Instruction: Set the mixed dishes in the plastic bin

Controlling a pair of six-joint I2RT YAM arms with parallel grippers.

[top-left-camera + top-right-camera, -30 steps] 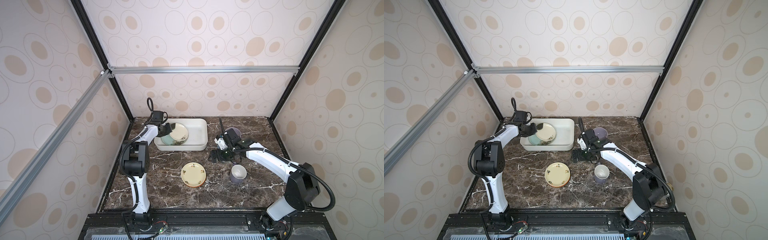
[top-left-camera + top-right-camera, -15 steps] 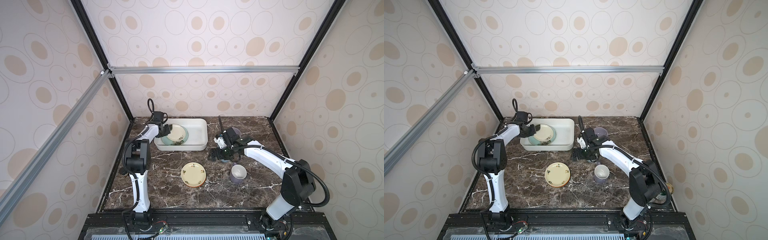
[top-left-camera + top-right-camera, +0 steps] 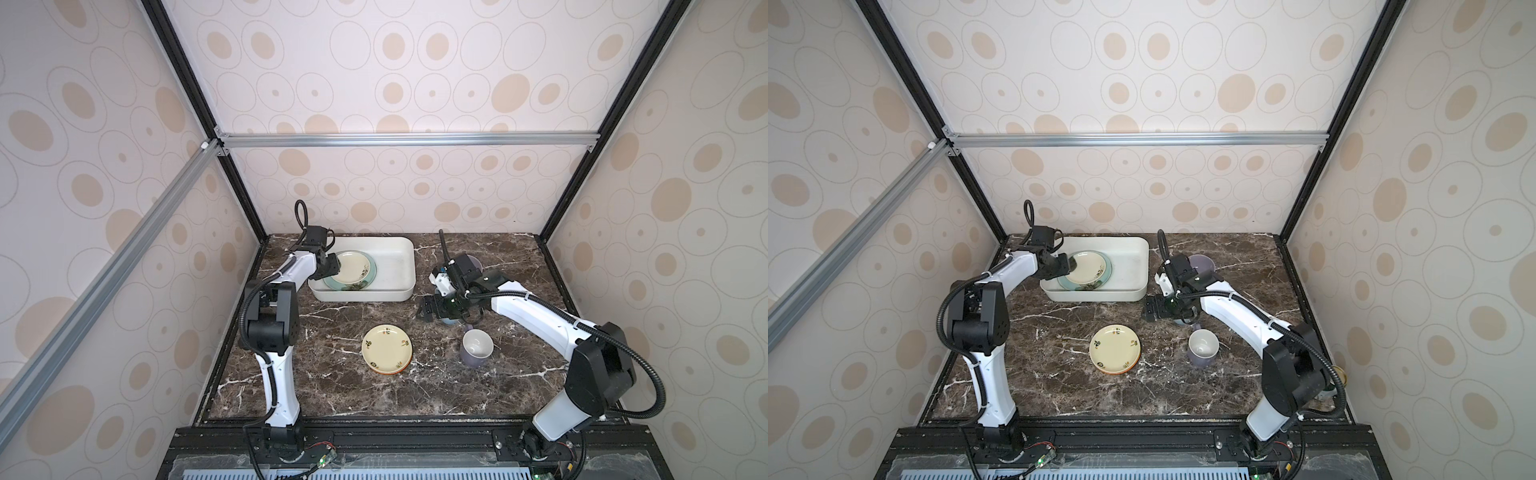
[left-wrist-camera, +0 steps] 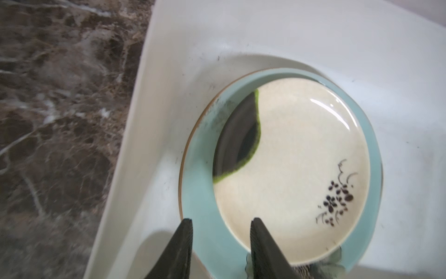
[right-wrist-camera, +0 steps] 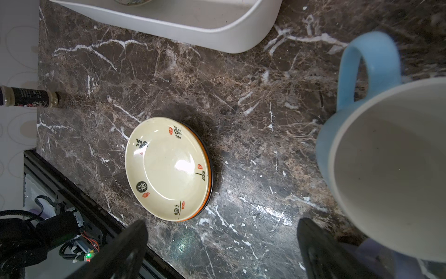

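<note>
My left pincer's fingers [image 4: 181, 251] run off my left wrist view's edge, and the marble tabletop [image 4: 48, 120] beside the plastic bin [image 4: 130, 149] is blur. Teal flower plate [image 4: 200, 193]: just a ring showing, the small cream floral plate [image 4: 289, 169] covers the rest. Right wrist view: light blue mug [image 5: 376, 154] chopped by the edge, purple mug [image 5: 381, 263] a pale scrap beneath it, black orange-rimmed plate [image 5: 210, 174] a sliver under the second cream plate [image 5: 166, 169]. In both top views my right arm [image 3: 532, 316] nearly buries that mug and part of the lavender bowl [image 3: 476, 264].
</note>
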